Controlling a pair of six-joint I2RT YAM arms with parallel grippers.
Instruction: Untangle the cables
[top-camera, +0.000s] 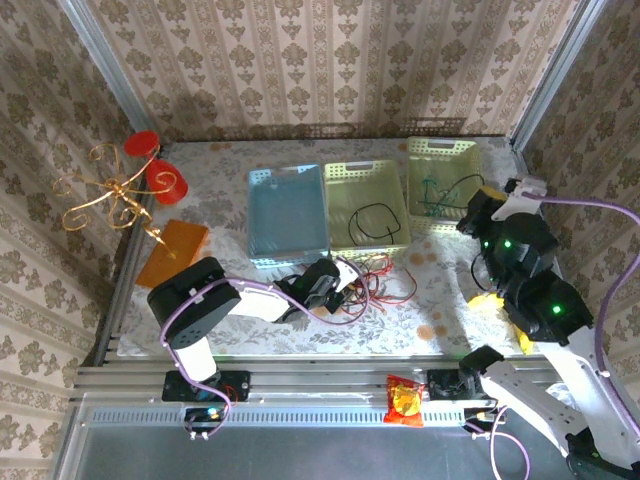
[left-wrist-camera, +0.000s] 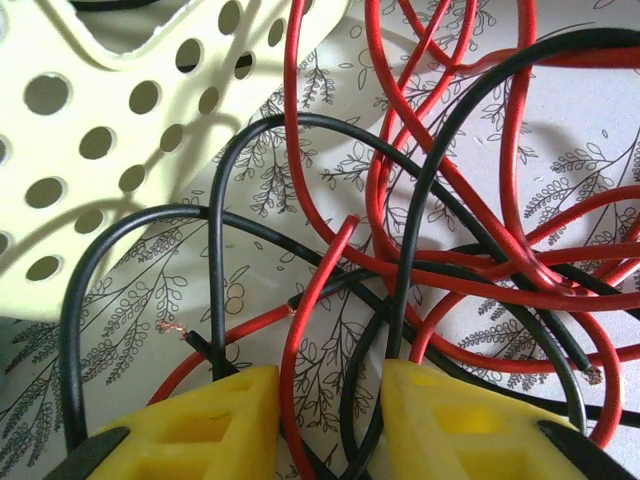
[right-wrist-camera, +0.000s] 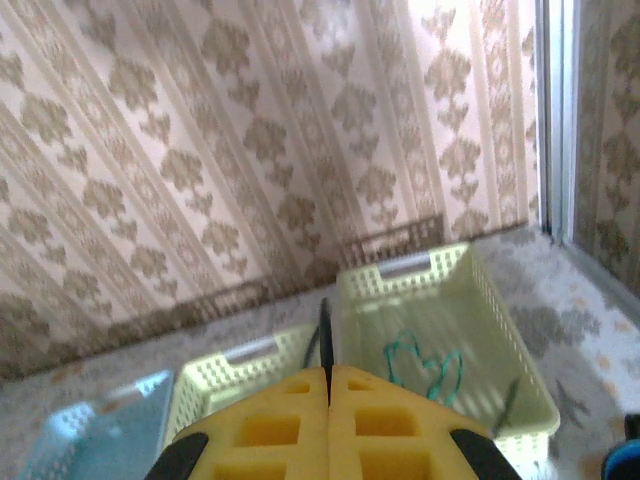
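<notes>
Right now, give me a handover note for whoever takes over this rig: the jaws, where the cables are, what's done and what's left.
Left gripper: jaws open, straddling the tangle of thin red and black cables on the table in front of the baskets; nothing gripped.
Right gripper: raised, jaws shut on a thin black cable that pokes out between them.
Done: a black cable loop lies in the middle pale yellow perforated basket; a green cable lies in the right pale yellow basket.
Left: pull the tangle apart.
</notes>
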